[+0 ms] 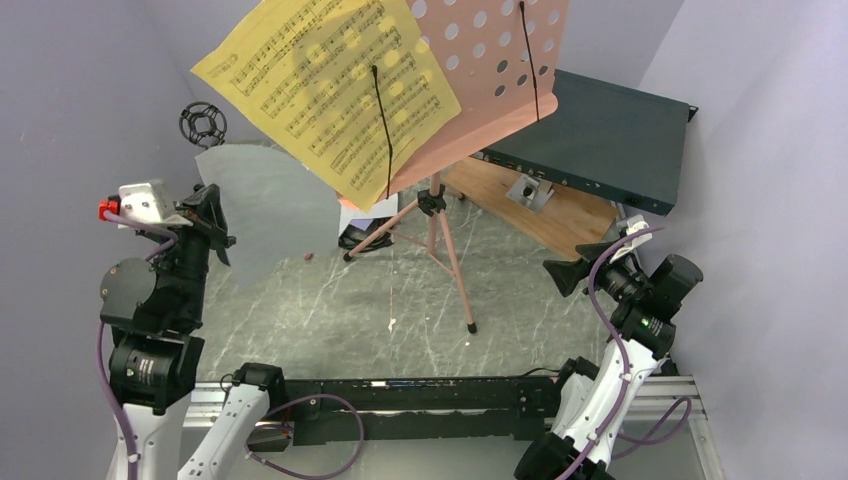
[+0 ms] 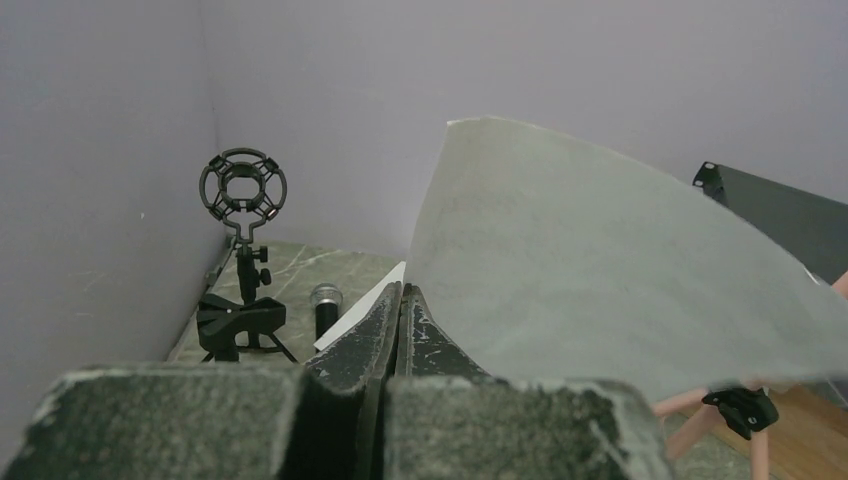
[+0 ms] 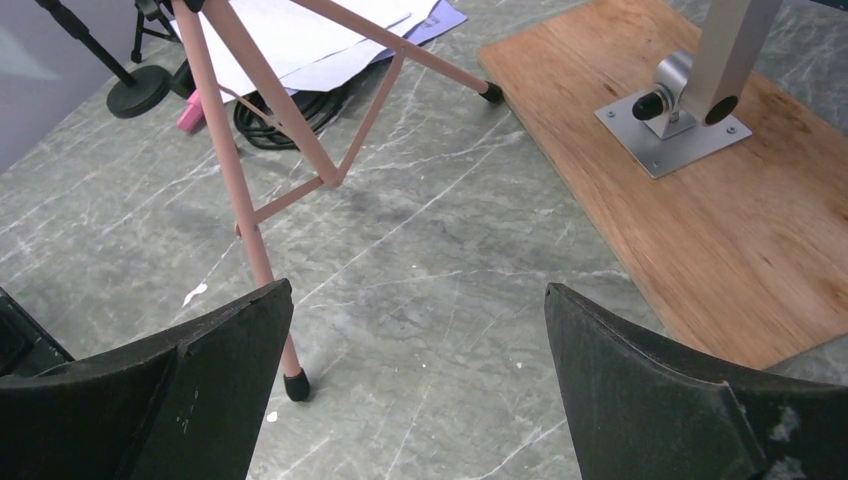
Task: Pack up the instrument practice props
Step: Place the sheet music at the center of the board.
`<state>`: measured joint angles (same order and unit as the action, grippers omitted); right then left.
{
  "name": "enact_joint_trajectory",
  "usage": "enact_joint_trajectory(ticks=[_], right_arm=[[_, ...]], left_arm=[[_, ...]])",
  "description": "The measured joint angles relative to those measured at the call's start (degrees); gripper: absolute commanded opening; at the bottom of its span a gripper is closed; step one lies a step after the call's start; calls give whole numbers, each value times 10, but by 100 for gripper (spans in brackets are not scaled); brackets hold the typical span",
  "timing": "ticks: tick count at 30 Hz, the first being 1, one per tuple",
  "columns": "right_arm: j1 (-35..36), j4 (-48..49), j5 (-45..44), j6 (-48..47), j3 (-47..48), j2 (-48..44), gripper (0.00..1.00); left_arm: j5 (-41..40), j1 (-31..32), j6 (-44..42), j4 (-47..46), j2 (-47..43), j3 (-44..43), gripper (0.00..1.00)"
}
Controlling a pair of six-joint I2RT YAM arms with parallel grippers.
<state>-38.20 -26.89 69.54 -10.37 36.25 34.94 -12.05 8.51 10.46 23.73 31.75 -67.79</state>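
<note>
At the far left a black mic holder [image 2: 243, 190] stands upright in the corner, a black microphone [image 2: 325, 305] standing on the tabletop [image 1: 400, 310] just beside it. The left gripper [image 2: 400, 295] is closed on the near edge of a white sheet [image 2: 620, 270], which is off the tabletop and fans up and to the right of the fingers, toward the music stand [image 1: 500, 60]. That relation decides the coming move: the sheet is in this arm's grip, so it likely only needs carrying to wherever the props are gathered, though no case or bag shows in any view. Limp and broad, it may catch on the stand on the way. The stand is in the middle, between the arms, upright on its tripod legs [image 1: 440, 250], a yellow sheet [image 1: 330, 85] held on its pink desk by thin black arms. More white pages [image 3: 300, 40] lie flat under it. The right gripper [image 3: 415, 295] is wide open and empty over the tabletop, the nearest tripod foot just to its left and a wooden board [image 3: 720, 220] to its right; a teal box [image 1: 600, 140] rests beyond. The surface is grey marbled stone, shut in by plain lilac walls [image 1: 60, 100]
</note>
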Motion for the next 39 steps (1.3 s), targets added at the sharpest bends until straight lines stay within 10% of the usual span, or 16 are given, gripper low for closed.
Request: enact_joint_trajectory(ticks=[21, 39], right_arm=[[1, -2, 0, -8, 0, -2, 99], [12, -8, 0, -17, 0, -6, 100]], left_arm=[[83, -10, -12, -106, 308, -3, 0], [439, -123, 169, -171, 421, -98, 0]])
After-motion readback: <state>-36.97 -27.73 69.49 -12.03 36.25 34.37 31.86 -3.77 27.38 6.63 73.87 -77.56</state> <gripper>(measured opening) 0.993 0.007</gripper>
